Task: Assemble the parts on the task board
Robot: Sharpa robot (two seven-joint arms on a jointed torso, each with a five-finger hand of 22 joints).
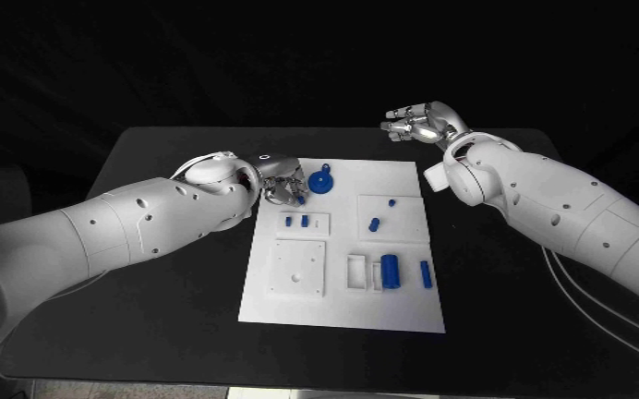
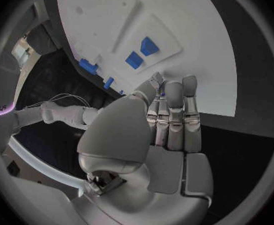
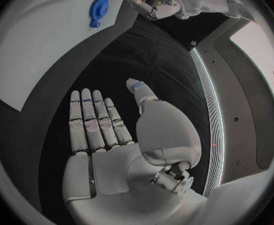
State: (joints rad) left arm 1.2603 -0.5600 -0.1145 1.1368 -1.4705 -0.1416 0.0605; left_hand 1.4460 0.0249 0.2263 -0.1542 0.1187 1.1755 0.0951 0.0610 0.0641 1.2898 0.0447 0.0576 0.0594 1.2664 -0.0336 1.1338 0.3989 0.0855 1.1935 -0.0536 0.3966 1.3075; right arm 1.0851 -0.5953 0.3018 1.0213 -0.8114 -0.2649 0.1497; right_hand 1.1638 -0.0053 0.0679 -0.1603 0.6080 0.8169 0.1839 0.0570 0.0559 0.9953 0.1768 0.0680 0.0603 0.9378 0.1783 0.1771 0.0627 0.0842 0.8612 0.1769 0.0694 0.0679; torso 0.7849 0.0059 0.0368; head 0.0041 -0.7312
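Parts first: in the head view the white rectangular task board (image 1: 343, 242) sits mid-table and most of the small blue plastic parts still look loose to us. We've got a blue round gear (image 1: 321, 180) near the board's far edge, two little blue blocks (image 1: 295, 221) in a shallow recess just nearer than the gear, two small blue pegs (image 1: 382, 215) on a raised square to the gear's right, and a fat blue cylinder (image 1: 391, 270) plus a thin blue bar (image 1: 425, 274) toward the near edge. The left hand (image 1: 281, 186) hangs just beside the gear at the board's left edge; it's pinching a small blue piece. The right hand (image 1: 421, 125) is raised well past the board's far right corner, fingers loosely curled, holding nothing.

Left wrist view: the left hand's fingers (image 2: 173, 119) are bent to meet the thumb over the board's edge, a small blue piece visible at their tips.

Right wrist view: the right hand (image 3: 112, 135) is flat, fingers extended, empty, gear (image 3: 98, 10) well away from it.

Our take: barely started, nearly everything still to fit.
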